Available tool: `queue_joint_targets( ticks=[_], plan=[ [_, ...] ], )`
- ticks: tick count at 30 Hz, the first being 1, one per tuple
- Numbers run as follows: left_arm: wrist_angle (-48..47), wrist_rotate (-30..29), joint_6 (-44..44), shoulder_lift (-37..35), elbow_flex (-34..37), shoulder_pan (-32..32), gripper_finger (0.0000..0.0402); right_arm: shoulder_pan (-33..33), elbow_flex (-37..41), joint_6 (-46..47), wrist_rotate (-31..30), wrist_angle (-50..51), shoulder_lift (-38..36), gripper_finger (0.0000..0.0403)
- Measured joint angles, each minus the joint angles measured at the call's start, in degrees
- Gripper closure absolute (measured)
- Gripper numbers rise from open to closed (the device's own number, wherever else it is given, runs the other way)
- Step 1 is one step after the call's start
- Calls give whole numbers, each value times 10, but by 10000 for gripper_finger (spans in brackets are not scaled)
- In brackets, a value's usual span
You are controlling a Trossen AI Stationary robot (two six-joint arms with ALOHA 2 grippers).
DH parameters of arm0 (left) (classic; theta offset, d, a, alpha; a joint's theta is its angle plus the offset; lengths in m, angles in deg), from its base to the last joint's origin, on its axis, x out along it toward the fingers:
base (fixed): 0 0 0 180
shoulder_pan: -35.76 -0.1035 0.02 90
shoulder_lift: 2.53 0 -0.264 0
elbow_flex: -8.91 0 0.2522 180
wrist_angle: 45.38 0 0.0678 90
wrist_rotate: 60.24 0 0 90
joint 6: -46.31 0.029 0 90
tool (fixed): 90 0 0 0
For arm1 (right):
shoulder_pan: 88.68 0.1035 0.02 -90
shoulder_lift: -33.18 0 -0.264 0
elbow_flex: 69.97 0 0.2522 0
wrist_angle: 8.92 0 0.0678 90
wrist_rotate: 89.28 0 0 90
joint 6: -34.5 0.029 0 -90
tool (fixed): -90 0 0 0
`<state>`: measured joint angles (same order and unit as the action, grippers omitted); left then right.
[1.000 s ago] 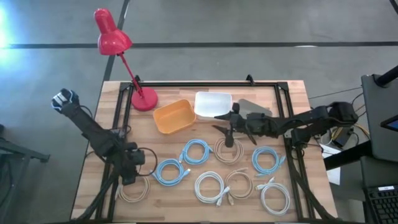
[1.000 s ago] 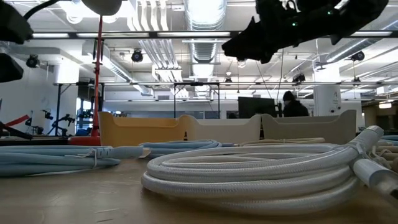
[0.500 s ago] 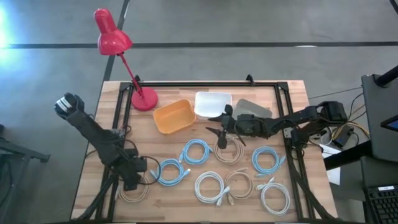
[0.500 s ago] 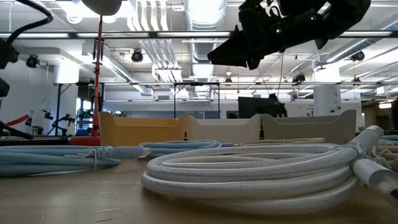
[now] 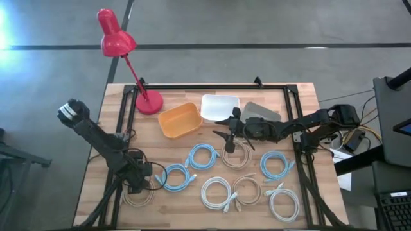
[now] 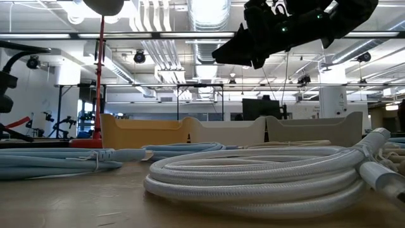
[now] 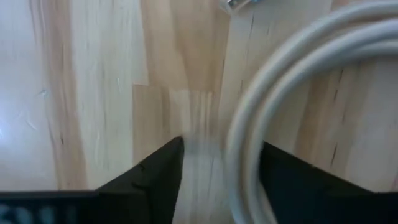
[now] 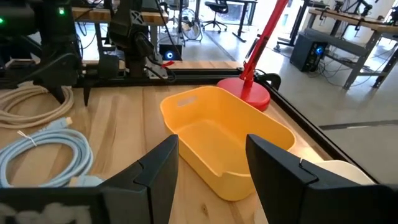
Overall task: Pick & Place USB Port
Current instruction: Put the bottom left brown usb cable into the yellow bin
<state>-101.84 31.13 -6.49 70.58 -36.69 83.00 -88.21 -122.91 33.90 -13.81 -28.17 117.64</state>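
Several coiled cables lie flat on the wooden table: blue [image 5: 202, 156], white [image 5: 216, 191] and beige [image 5: 236, 154]. My left gripper [image 5: 137, 186] is open and low over the beige coil [image 5: 138, 196] at the table's near left. In the left wrist view its fingers [image 7: 158, 180] stand either side of one strand of that coil [image 7: 249, 149]. My right gripper [image 5: 228, 136] is open and hangs in the air over the beige coil at mid-table. It looks toward the yellow bin [image 8: 224, 140]. My left gripper comes down from above with its open fingers across a strand of the beige coil [image 7: 245, 180], which lies flat on the table. The strand runs right beside one finger [image 7: 292, 180]; whether they touch, I cannot tell.
At the far side stand a yellow bin [image 5: 180, 120], a white bin [image 5: 220, 107] and a grey bin [image 5: 262, 110]. A red desk lamp's base [image 5: 149, 101] sits at the far left. A black frame [image 5: 212, 86] borders the table. A thick white coil [image 6: 253, 177] fills the low view.
My left gripper has moved toward the table's near edge and come down over the beige coil at the near left. My right gripper has shifted a little toward the table's left, then stopped above the middle beige coil. No cable has moved.
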Motion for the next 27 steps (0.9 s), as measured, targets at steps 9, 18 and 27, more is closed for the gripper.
queue_joint_targets(
  ticks=[9, 18, 27],
  plan=[
    [17, 12, -13, -39, -2, -3, 376, 0, 0, -24, 0, 0, 0, 218],
    [-9, 5, -80, -67, -6, -4, 360, 0, 1, -35, 0, 0, 0, 218],
    [-262, -142, -92, -74, -151, -5, 372, 0, 1, -30, -1, 0, -1, 218]
  ],
)
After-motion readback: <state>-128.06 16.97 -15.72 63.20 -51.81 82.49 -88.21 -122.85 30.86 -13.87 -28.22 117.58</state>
